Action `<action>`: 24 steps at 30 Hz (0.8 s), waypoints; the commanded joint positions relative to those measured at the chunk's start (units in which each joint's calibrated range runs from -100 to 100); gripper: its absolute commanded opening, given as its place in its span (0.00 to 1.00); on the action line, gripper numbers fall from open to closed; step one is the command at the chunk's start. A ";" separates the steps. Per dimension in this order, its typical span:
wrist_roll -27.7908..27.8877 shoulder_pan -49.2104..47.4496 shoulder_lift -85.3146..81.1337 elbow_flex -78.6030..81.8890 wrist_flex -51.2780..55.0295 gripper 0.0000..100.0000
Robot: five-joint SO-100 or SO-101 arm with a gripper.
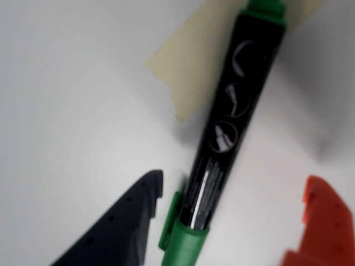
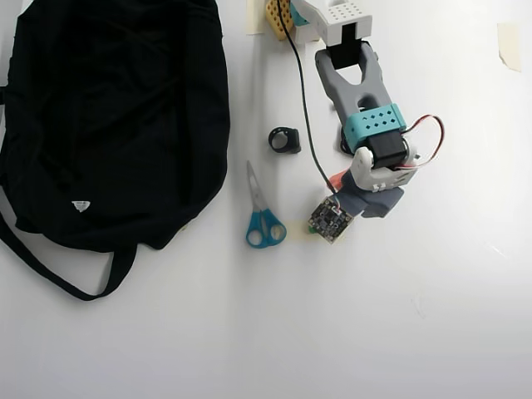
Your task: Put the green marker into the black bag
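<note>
- Step in hand, as I read it: grasp the green marker (image 1: 227, 133); it isn't held yet.
- Pincer (image 1: 233, 213) is spread wide in the wrist view: dark finger (image 1: 125, 221) at 7 o'clock, orange finger (image 1: 324, 227) at 5 o'clock, marker barrel between them. Neither pad touches it.
- Marker lies flat on the white worktop (image 1: 66, 100), running from 6 o'clock up to 12–1 o'clock across the wrist view. Green cap with clip is at the bottom, green end at the top, partly over a beige tape patch (image 1: 188, 72).
- Barrel sits just beside the dark finger and well apart from the orange one. I'd shift toward the dark finger's side so the close is centred; otherwise the dark finger may nudge or roll the marker.
- Close on the dark barrel just above the cap, across its axis. Round body, likely to spin if pinched off-centre.
- Overhead view: the arm comes in from 12 o'clock, wrist pitched down over the worktop, camera board (image 2: 330, 219) at the low end. The marker is hidden under it except for a green sliver.
- Black bag (image 2: 116, 116) lies at 9–10 o'clock of the pincer, well apart. Blue-handled scissors (image 2: 262, 212) and a small black ring (image 2: 284, 140) sit between, so lift clear before traversing.
</note>
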 commanded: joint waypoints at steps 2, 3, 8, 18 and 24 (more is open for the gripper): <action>0.27 0.12 -0.56 -2.01 -1.16 0.33; 0.37 0.05 -0.07 -2.10 -1.59 0.33; 0.95 -0.03 1.84 -2.55 -1.85 0.33; 0.95 0.12 1.93 -2.91 -1.85 0.31; 1.00 0.05 2.42 -2.55 -1.59 0.29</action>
